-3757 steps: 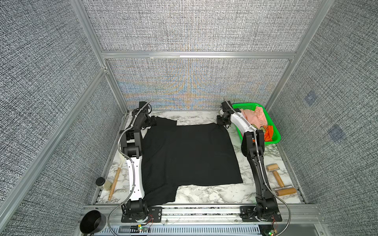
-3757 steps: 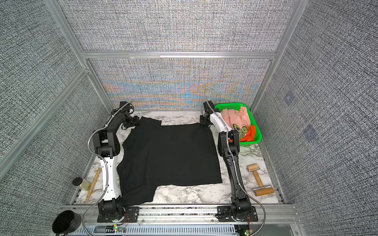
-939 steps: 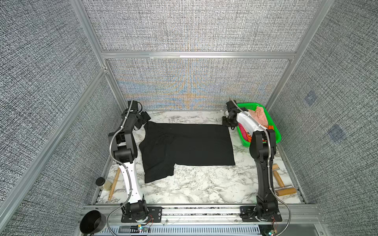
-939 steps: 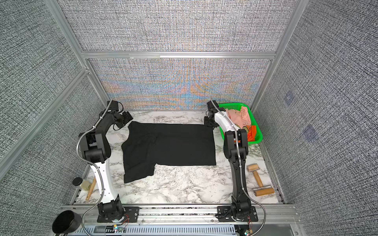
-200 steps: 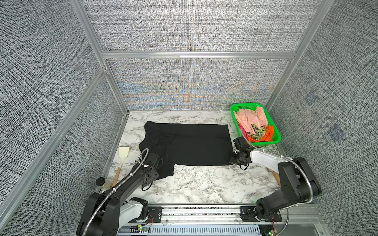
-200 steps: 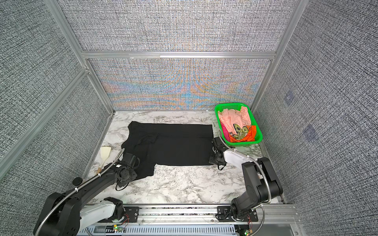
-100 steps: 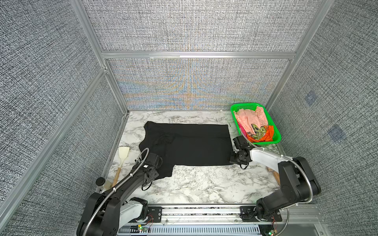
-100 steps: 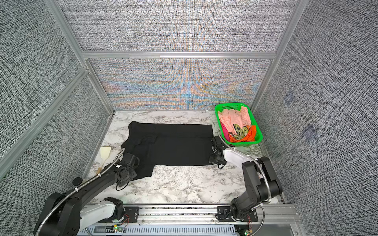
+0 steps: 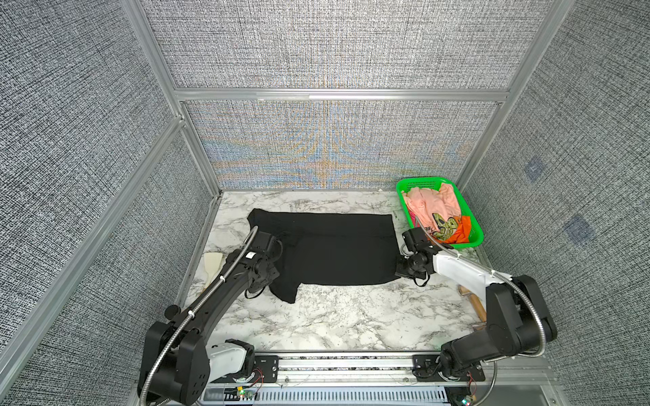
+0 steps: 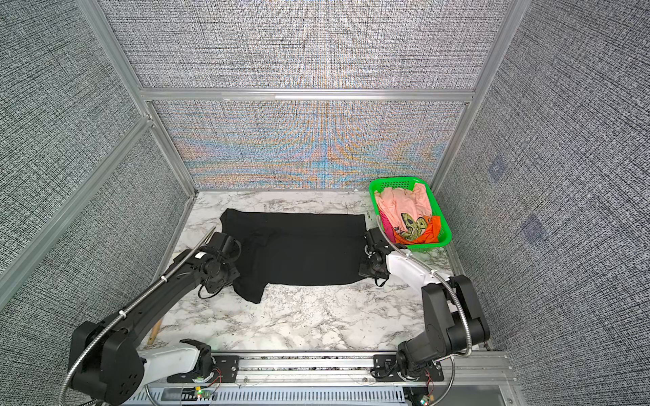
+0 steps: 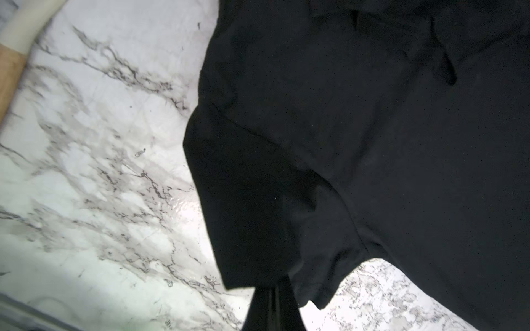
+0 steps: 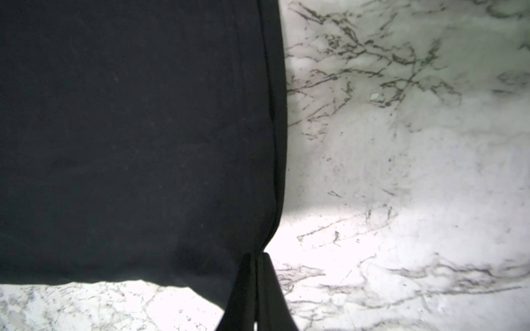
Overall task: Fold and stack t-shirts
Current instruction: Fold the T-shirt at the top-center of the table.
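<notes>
1. Currently both arms stretch low across the marble table [image 9: 334,316]. The left gripper [image 9: 276,279] is at the near sleeve of the black shirt [image 9: 337,253], which lies flat mid-table. The right gripper [image 9: 399,273] is at its near right corner.
2. Only the wrist views show the left fingers [image 11: 261,309] and right fingers [image 12: 243,289] clamped together on the shirt's edge.
3. Both top views alone show the green basket [image 9: 420,181] holding a peach shirt [image 9: 429,207] and an orange shirt [image 9: 464,225].

A shirt [image 9: 334,253] lies across the middle of the bench [image 9: 334,323], its sleeve [image 9: 286,286] jutting front left. The left tool [image 11: 272,292] is at that sleeve, the right tool [image 12: 258,263] at the front right corner. Back right, a basket [image 9: 422,183] holds more shirts [image 9: 432,207]; a spatula [image 9: 212,262] lies at the left edge
</notes>
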Controlling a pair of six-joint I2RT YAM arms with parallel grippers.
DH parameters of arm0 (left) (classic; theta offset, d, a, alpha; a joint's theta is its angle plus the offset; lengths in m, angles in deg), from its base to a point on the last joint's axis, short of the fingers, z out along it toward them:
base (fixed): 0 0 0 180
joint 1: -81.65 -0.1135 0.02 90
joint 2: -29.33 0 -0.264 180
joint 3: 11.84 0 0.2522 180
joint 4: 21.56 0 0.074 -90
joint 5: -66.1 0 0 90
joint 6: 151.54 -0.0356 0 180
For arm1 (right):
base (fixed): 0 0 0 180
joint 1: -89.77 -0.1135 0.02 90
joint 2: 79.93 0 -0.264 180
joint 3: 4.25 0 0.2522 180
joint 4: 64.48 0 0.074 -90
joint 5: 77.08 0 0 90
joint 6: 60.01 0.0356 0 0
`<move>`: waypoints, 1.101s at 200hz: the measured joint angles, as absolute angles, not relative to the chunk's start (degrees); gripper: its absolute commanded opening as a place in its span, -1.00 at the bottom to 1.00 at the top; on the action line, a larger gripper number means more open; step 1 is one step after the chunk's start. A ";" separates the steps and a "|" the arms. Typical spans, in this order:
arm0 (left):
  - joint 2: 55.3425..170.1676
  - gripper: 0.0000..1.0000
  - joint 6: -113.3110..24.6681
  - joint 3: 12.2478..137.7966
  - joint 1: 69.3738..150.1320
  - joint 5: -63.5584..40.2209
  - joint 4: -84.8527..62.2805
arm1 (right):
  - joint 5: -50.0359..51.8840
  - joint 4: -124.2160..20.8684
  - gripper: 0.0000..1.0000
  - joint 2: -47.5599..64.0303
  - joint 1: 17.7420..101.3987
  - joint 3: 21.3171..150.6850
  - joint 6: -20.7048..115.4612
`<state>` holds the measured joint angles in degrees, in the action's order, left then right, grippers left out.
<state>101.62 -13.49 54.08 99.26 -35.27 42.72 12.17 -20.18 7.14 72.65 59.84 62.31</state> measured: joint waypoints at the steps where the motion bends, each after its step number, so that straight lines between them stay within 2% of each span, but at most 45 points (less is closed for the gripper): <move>1: 101.77 -1.00 -13.69 54.41 99.26 -35.27 42.91 | 12.17 -20.16 -1.00 7.14 72.67 59.84 62.31; 87: 106.36 -1.00 -25.10 70.91 96.59 -40.13 49.12 | 10.35 -16.16 -1.00 9.96 76.47 66.09 60.12; 132: 109.62 -1.00 -32.88 78.36 95.81 -42.97 47.85 | 10.05 -14.65 -1.00 13.52 77.04 70.57 59.07; 220: 119.15 -1.00 -43.59 87.91 90.87 -41.42 43.66 | 11.03 -11.52 -1.00 20.84 78.88 79.59 58.18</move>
<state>119.15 -43.59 87.91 90.87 -41.42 43.66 11.03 -11.52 20.84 78.88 79.59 58.18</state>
